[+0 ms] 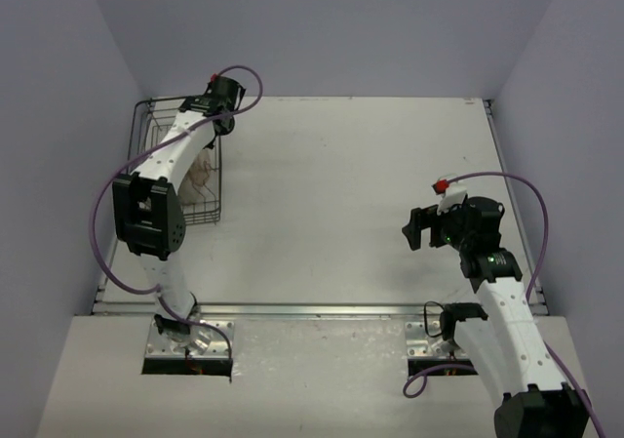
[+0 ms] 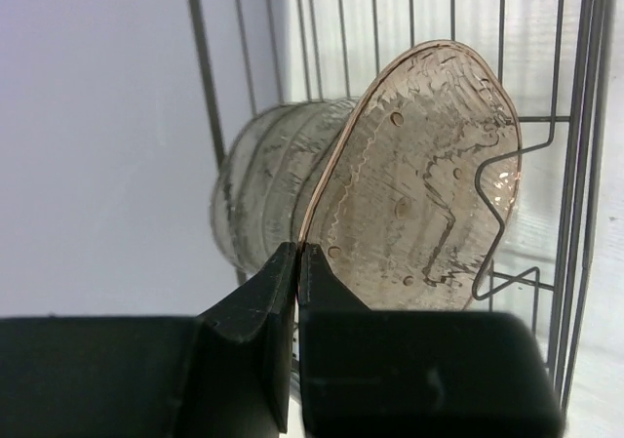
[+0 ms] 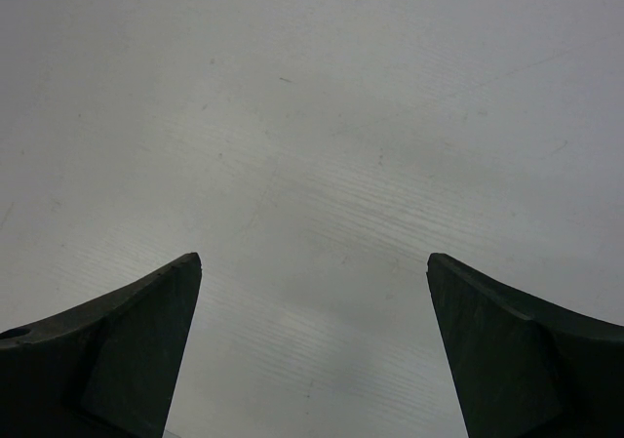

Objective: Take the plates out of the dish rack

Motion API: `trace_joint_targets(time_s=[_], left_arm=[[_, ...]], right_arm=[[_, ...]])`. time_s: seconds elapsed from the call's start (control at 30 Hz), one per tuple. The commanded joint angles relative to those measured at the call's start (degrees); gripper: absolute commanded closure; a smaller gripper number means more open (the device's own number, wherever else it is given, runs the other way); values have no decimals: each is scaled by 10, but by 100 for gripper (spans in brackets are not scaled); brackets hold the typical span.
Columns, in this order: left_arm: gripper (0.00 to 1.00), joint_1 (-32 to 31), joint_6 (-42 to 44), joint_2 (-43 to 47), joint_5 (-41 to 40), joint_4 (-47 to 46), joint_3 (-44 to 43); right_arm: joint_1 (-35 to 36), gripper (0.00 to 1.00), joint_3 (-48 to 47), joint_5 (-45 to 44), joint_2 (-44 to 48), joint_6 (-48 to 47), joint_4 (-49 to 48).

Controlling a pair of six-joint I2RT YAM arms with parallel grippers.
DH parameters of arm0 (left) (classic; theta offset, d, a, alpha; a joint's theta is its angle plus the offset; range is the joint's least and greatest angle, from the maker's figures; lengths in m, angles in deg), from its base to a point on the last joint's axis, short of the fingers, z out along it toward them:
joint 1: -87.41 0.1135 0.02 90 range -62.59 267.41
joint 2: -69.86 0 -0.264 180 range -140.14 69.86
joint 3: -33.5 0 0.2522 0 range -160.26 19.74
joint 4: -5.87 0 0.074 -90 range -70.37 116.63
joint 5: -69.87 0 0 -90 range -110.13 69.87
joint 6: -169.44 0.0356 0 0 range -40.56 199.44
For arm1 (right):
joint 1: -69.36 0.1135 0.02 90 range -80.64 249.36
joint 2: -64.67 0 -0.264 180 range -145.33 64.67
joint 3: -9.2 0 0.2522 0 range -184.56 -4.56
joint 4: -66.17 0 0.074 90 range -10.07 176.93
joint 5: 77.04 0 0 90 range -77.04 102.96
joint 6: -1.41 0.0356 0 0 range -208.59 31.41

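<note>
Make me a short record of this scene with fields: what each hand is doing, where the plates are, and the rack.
left hand: shut on the rim of the pink see-through plate
right hand: open, holding nothing, over the bare table
pink see-through plate: on edge inside the dish rack
grey see-through plate: on edge behind the pink one
dish rack: far left of the table

Soft, even light, faint shadows.
Backlight glows through the see-through brownish ribbed plate point(image 2: 419, 165), glinting on its rim; the black left end effector point(image 2: 297, 255) is blurred, the white tabletop point(image 3: 312, 116) hazy.
</note>
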Motion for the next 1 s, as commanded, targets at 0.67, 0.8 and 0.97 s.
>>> trace_joint_targets(time_s=[0.67,0.8,0.97], left_arm=[[100,-76,53,175,220,-53,18],[100,-101,22,154,311,-56,15],[100,-107,-1,146,437,-54,-1]], right_arm=[[-4,1,3,8,-5,-5,-27],[-4,1,-7,0,-14,-2,-24],[-5,1,-76,82,-52,47,-27]])
